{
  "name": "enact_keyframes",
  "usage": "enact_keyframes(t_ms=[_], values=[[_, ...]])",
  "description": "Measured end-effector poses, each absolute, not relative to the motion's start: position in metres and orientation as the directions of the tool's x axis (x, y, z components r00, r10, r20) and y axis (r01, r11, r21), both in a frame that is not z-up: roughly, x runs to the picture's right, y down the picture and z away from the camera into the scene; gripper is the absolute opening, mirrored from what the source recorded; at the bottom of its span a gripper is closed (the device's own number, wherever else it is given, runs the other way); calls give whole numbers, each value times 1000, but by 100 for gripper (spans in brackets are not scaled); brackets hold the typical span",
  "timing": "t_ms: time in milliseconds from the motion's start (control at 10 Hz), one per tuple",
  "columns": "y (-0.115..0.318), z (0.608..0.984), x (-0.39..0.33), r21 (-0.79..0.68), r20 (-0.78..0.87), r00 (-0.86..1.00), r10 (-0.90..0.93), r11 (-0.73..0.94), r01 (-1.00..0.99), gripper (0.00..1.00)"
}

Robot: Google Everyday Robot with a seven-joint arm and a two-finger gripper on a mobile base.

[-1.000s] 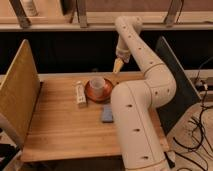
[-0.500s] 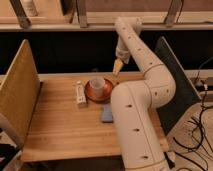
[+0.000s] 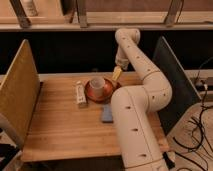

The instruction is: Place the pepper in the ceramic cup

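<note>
The ceramic cup [image 3: 97,83], pale and round, stands on a reddish-brown saucer [image 3: 91,94] at the back middle of the wooden table [image 3: 60,125]. My gripper [image 3: 116,75] hangs just right of the cup and behind the saucer's rim, its yellowish fingers pointing down at the tabletop. It is open and I see nothing between the fingers. The pepper is partly in view between the saucer and the arm; the white arm [image 3: 140,100] covers the table right of the saucer.
A white carton [image 3: 80,94] lies left of the saucer. A flat blue-grey pad [image 3: 107,114] lies in front of the saucer beside the arm. A tan panel [image 3: 19,90] walls the left side, a dark panel [image 3: 175,80] the right.
</note>
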State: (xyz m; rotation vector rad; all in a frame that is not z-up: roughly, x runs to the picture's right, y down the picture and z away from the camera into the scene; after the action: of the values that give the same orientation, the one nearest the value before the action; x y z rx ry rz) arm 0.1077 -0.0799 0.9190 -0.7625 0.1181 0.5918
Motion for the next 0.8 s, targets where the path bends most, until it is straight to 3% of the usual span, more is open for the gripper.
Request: enact_keyframes(t_ms=[800], values=[[-74, 927, 126, -616, -291, 780, 554, 515, -596, 80]])
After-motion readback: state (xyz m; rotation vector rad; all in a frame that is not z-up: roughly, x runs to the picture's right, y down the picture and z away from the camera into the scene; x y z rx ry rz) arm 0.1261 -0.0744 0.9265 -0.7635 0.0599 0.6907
